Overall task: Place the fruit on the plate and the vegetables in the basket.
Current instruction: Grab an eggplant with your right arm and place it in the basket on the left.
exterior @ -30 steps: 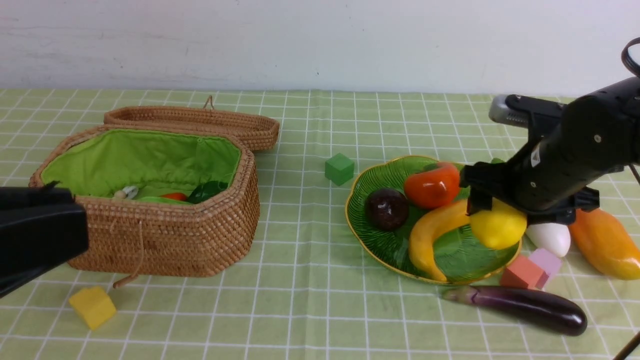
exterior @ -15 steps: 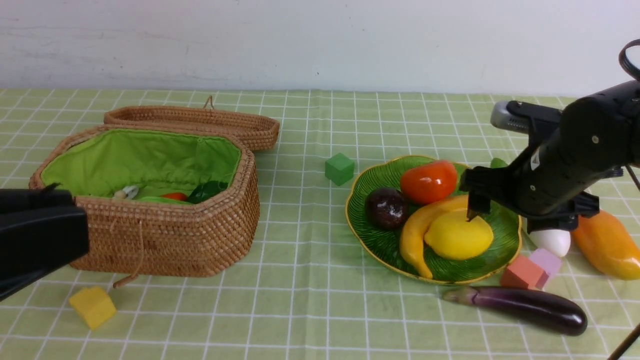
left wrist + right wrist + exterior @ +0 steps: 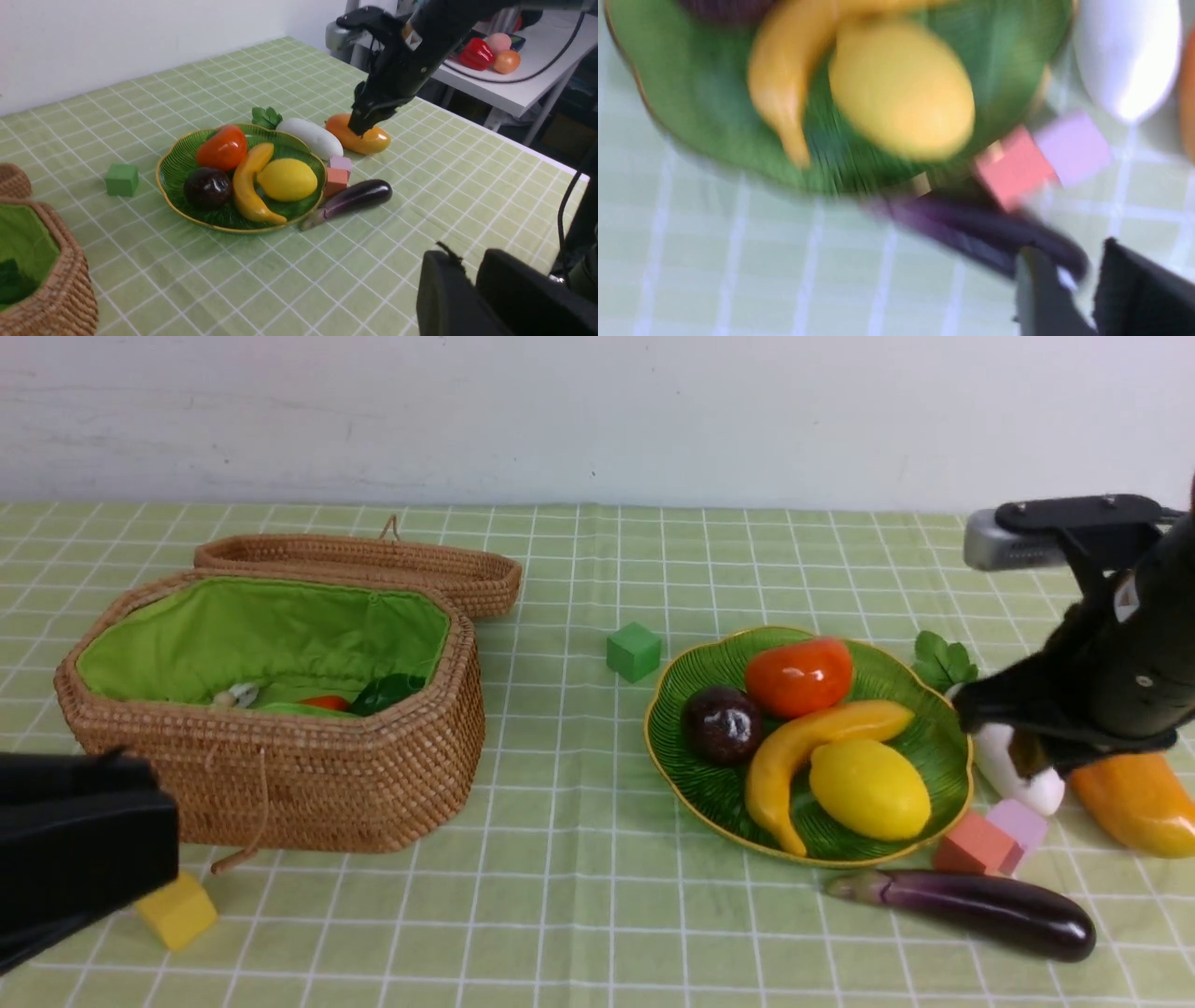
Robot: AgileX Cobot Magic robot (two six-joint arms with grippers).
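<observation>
Two grippers in shot. The right gripper (image 3: pixel 360 127) has its fingers part open and closing, with nothing pinched in them. It hangs well above the spot where the radish (image 3: pixel 1036 793) and the mango (image 3: pixel 1134 803) lie side by side on the cloth, just right of the plate (image 3: pixel 714 793). The tips touch neither one.

On the plate sit four fruit: the lemon (image 3: pixel 870 789) at the front, the banana (image 3: pixel 794 756) curled against it, the persimmon (image 3: pixel 798 677) at the back and the mangosteen (image 3: pixel 721 723) on the left. A pink block (image 3: pixel 974 845) and a lilac block (image 3: pixel 1019 823) are tucked against the plate's front right rim, and the eggplant (image 3: pixel 980 910) lies on the cloth just in front of them.

Over on the left, the left gripper (image 3: pixel 469 266) has its fingers nearly together with only a thin slit between them, nothing in it. It hovers at the front left corner, near the basket (image 3: pixel 308 784). The basket is open, with its lid (image 3: pixel 364 565) lying flat behind. Down in the green lining something red and something dark green show, too hidden to name. A yellow block (image 3: pixel 177 913) sits in front of the basket, and a green block (image 3: pixel 634 651) between basket and plate.
</observation>
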